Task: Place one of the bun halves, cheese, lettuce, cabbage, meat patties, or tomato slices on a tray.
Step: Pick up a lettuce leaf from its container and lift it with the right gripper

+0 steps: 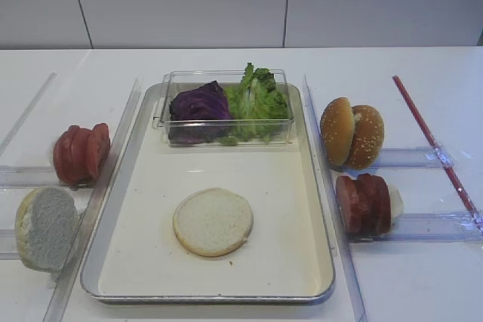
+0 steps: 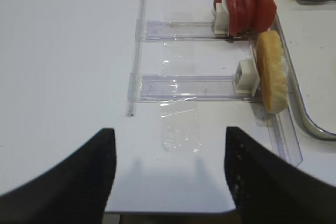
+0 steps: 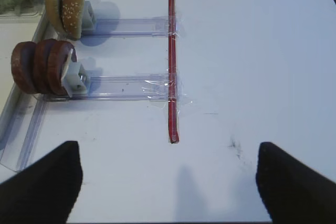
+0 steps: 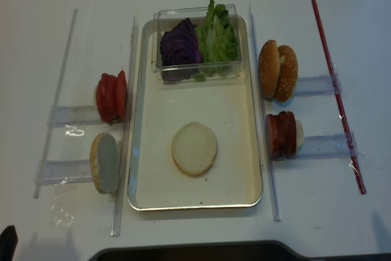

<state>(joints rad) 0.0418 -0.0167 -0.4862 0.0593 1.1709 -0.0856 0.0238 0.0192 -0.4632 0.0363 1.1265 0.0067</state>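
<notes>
**A:** What did the overhead views give that the wrist cameras didn't?

**B:** The whole tray [image 4: 139, 120]. One pale bun half [image 4: 194, 148] lay flat on its cream floor, crumb face up, toward the near end. At the far end stood a clear container [image 4: 197, 10] with the purple cabbage [image 4: 179, 44] on the left and the lettuce [image 4: 217, 33] on the right. Of the arms, only a dark fingertip appeared in those views, at the near left corner of one.

**A:** And the wrist views?

**B:** The right wrist view showed the right gripper [image 3: 168, 182] with its jaws spread wide and nothing between them, above bare table near a red strip [image 3: 171, 51]. The left wrist view showed the left gripper [image 2: 168, 174]; a gap appeared between its dark fingers, and it stood fairly wide open and held nothing.

**A:** Counts?

**B:** Three meat patties [image 3: 39, 66] stood on edge in the near clear holder right of the tray, and two sesame bun halves [image 1: 352, 133] stood in the far holder. On the left, tomato slices [image 1: 81, 152] stood on edge; I could not fix their number. One more pale bun half [image 1: 47, 228] stood in the holder nearest the camera. That made four bun halves in all, only one of them on the tray.
</notes>
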